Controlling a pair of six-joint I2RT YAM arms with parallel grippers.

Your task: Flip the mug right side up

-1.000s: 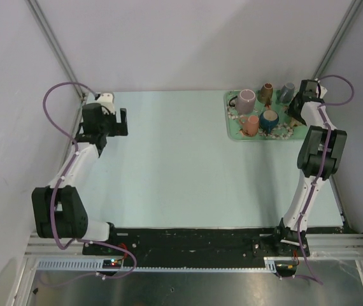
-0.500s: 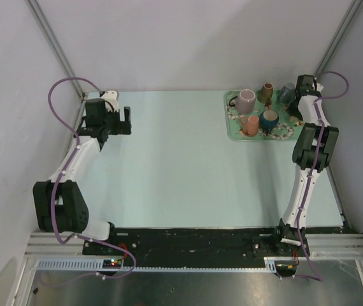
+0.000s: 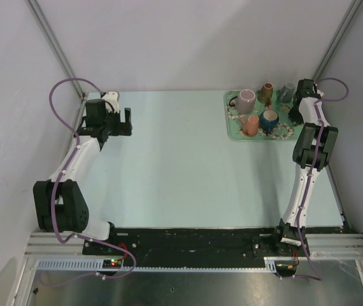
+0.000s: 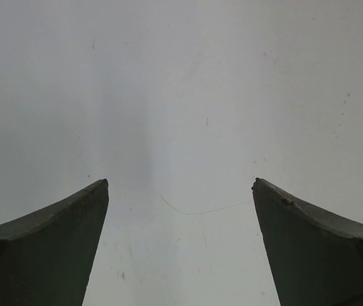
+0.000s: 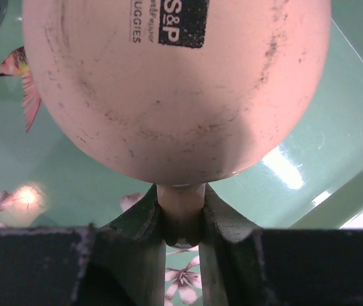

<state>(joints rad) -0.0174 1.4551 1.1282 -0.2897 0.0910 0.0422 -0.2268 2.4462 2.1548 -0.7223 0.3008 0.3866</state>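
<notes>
Status: early stage, grasp made, flip not yet done. R gripper [image 5: 181, 196] is at the far-right corner of the green tray [image 3: 227, 108]. In the R wrist view its jaws are nearly closed, one finger each side of the handle [image 5: 181, 213] of the mug [image 5: 175, 83], with both fingers touching the handle as far as I can see. I treat this as a grip on the handle, though firmness can't be confirmed. The mug's flat base and its printed label face the wrist cam, and green tray floor [image 5: 334, 127] shows around it. I therefore read the mug as inverted, mouth down on or just above the tray. I can't tell from these views whether the rim is touching the tray. In the top view the mug [image 3: 287, 91] is small and partly masked by the R gripper [image 3: 297, 95], so its orientation is not readable there. L gripper [image 4: 180, 185] hangs over bare table [image 3: 181, 166] at the far-left side, well apart from the tray, with jaws wide apart and nothing between them. Remaining steps, as I judge them: lift the mug clear of the neighbouring mugs, rotate it half a turn so the mouth faces up, set it down and release. Risk: the handle may slip in the pinch during rotation.
</notes>
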